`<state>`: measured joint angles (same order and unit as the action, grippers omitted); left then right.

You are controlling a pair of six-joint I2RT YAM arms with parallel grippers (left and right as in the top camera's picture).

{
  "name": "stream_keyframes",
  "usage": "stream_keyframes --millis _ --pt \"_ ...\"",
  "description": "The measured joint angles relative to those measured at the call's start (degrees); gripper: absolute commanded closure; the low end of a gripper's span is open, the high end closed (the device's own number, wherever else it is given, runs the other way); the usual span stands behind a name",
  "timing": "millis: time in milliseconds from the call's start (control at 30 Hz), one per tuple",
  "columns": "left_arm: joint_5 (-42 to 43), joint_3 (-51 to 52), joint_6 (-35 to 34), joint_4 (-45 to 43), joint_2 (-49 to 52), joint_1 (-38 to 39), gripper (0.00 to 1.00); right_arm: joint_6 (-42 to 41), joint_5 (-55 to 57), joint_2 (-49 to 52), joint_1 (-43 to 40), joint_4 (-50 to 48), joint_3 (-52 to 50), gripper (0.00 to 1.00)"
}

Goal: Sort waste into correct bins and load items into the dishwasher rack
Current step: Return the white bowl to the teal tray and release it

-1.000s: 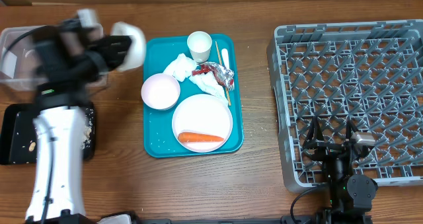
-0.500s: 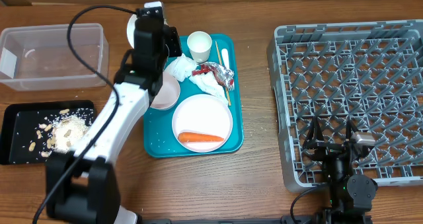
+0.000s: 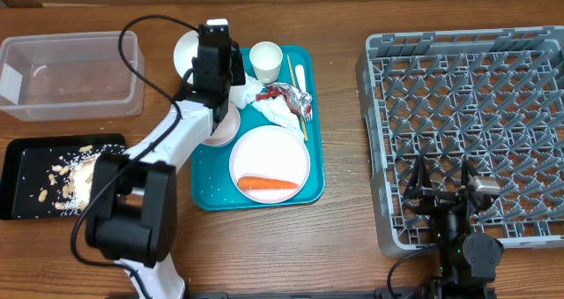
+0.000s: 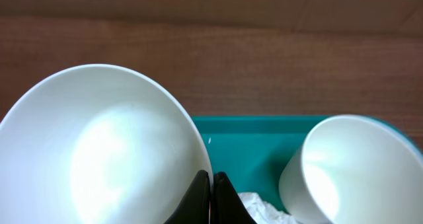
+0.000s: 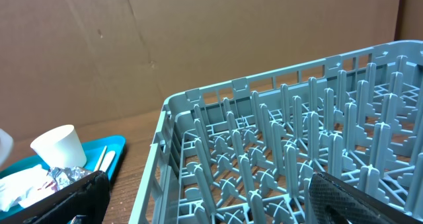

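My left gripper (image 3: 206,59) is shut on the rim of a white bowl (image 3: 188,50) (image 4: 99,145), held over the far left corner of the teal tray (image 3: 207,189). In the left wrist view the black fingers (image 4: 201,197) pinch the rim, with the white cup (image 4: 350,164) to the right. A second bowl (image 3: 224,130) lies partly under the arm. The plate (image 3: 269,153) carries an orange carrot (image 3: 267,183). Napkins (image 3: 273,109), a red-and-silver wrapper (image 3: 291,94) and chopsticks (image 3: 296,83) lie beside the cup (image 3: 265,61). My right gripper (image 3: 445,183) (image 5: 211,207) stands open over the grey dishwasher rack (image 3: 467,96).
The clear tub (image 3: 70,74) stands at the far left. In front of it, the black tray (image 3: 26,158) holds beige scraps and white crumbs (image 3: 75,180). The left arm crosses the tray's left side. A cardboard wall runs along the back.
The left arm has swung right from over the clear tub to the teal tray's far left corner, carrying the bowl. The right arm has not moved.
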<state>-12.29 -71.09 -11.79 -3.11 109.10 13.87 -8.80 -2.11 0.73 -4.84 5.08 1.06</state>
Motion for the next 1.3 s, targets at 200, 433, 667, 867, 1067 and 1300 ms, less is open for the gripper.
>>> stream_keyframes --millis 200,433,667,867,1067,1300 --pt "0.1 0.0 0.0 -0.8 3.3 0.0 0.96 0.0 0.0 0.0 0.0 0.0 0.0 0.00" --pt "0.1 0.0 0.2 -0.9 4.5 0.0 0.79 0.0 0.0 0.0 0.0 0.0 0.0 0.00" --pt "0.3 0.0 0.4 -1.2 4.5 0.0 0.57 0.0 0.0 0.0 0.0 0.0 0.0 0.00" --pt "0.3 0.0 0.3 -1.1 3.6 0.4 0.36 0.0 0.0 0.0 0.0 0.0 0.0 0.00" --pt "0.5 0.0 -0.6 5.8 -6.2 0.5 0.03 0.0 0.0 0.0 0.0 0.0 0.0 0.00" --pt "6.8 -0.9 -1.9 25.8 -21.6 0.5 0.00 0.0 0.0 0.0 0.0 0.0 0.0 0.00"
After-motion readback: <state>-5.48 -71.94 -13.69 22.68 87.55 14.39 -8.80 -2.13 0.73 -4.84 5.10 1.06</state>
